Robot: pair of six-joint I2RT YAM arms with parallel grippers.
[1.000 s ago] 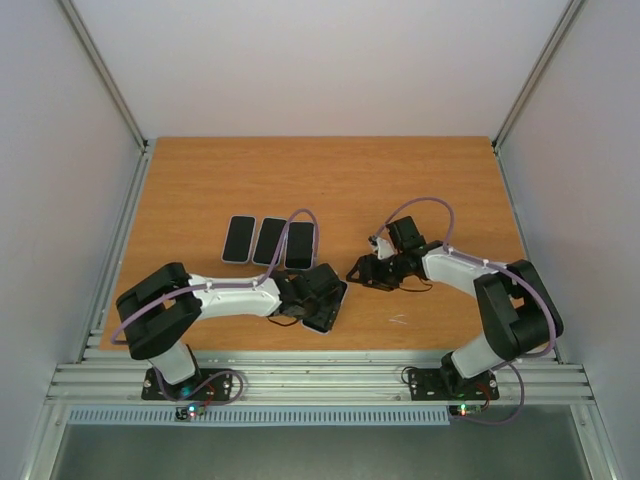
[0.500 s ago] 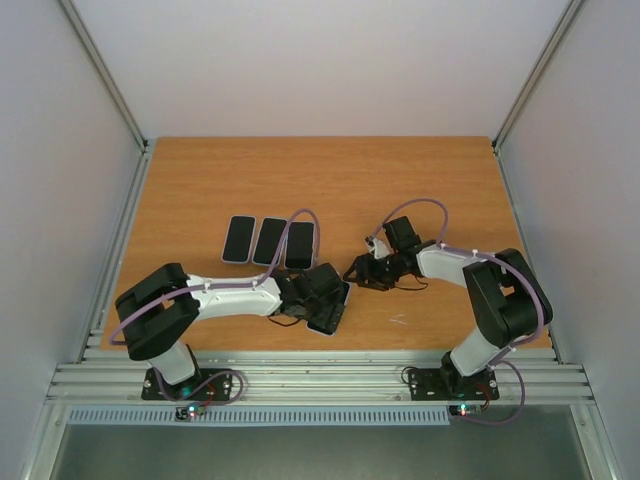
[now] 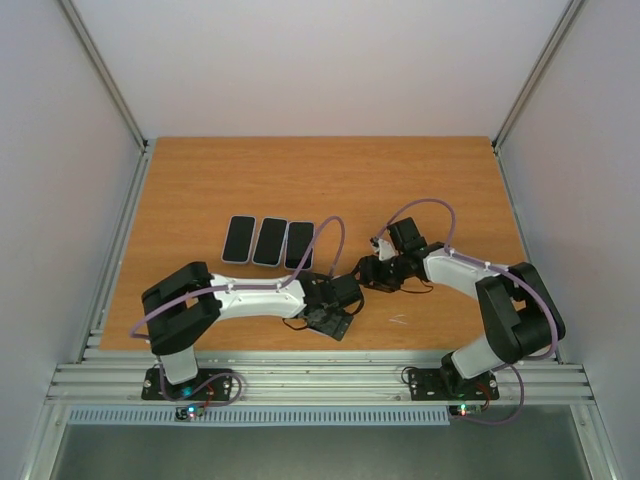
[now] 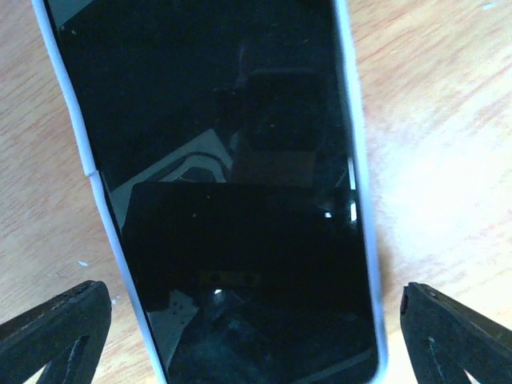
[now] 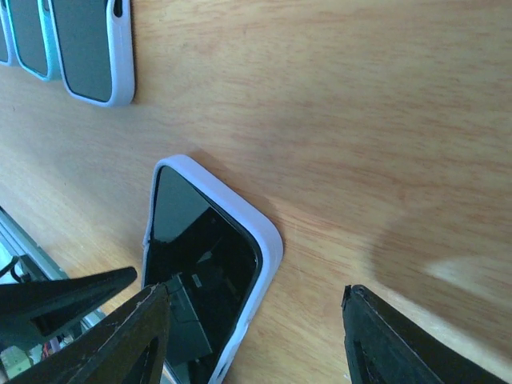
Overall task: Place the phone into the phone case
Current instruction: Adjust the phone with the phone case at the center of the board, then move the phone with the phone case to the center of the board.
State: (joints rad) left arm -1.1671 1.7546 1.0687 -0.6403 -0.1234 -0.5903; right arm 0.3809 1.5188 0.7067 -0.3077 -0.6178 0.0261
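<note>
1. phone point(image 4: 232, 160) lies flat on the table point(image 3: 420, 180), screen up, near the front edge, roughly mid btw the two arms.
2. It's sitting in the case point(image 5: 232, 206). The white rim goes round the black screen on every side I can see. Whether it's clicked all the way in, can't tell.
3. left gripper point(image 4: 254, 286) hangs right over one end of the phone, jaws spread wide, one tip each side of the case. A thin strip of wood shows btw each tip and the rim, so it's not gripping anything.
4. right gripper point(image 5: 256, 290) is just beside it on the right, pointing at the phone. Jaws apart too, w/ bare wood and a corner of the case in the gap. Nothing held. Touching the case or not, can't tell from these cams.
5. The two grippers are v close, nearly nose to nose in the top cam. One left finger point(image 5: 68, 300) pokes into the right wrist cam, low on the left.
6. Further back & a bit left: three more cases point(image 3: 270, 240) in a tidy row, long sides almost touching, clear of the phone. They look dark in the top cam, greyish w/ pale rims in the wrist cam. Filled or empty, can't tell.
7. left arm point(image 3: 250, 297) is stretched low across the front toward the right. right arm point(image 3: 460, 270) bends in toward the left.
</note>
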